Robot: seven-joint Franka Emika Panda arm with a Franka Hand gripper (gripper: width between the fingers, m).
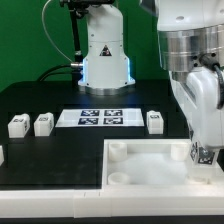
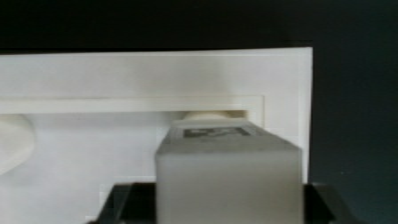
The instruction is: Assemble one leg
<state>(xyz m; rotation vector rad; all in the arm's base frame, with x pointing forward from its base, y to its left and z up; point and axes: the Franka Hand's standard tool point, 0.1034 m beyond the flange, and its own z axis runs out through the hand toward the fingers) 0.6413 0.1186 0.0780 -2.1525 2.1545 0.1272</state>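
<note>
My gripper (image 2: pixel 222 208) is shut on a leg (image 2: pixel 224 165), a white post with a marker tag on its side face, held between the dark fingers (image 2: pixel 128 205). The leg points down at a round corner socket (image 2: pixel 210 112) of the large white tray-like piece (image 2: pixel 107 100); I cannot tell whether it touches. In the exterior view the gripper (image 1: pixel 203 156) is low over the tray-like piece (image 1: pixel 150 165) at its right corner, and the held leg is mostly hidden there. Three more legs lie on the black table: two at the left (image 1: pixel 17 126) (image 1: pixel 43 123) and one nearer the middle (image 1: pixel 155 121).
The marker board (image 1: pixel 103 117) lies flat behind the tray-like piece. The robot's base (image 1: pixel 105 55) stands at the back. A small white piece (image 1: pixel 2 155) shows at the exterior view's left edge. The table's front edge runs just below the tray-like piece.
</note>
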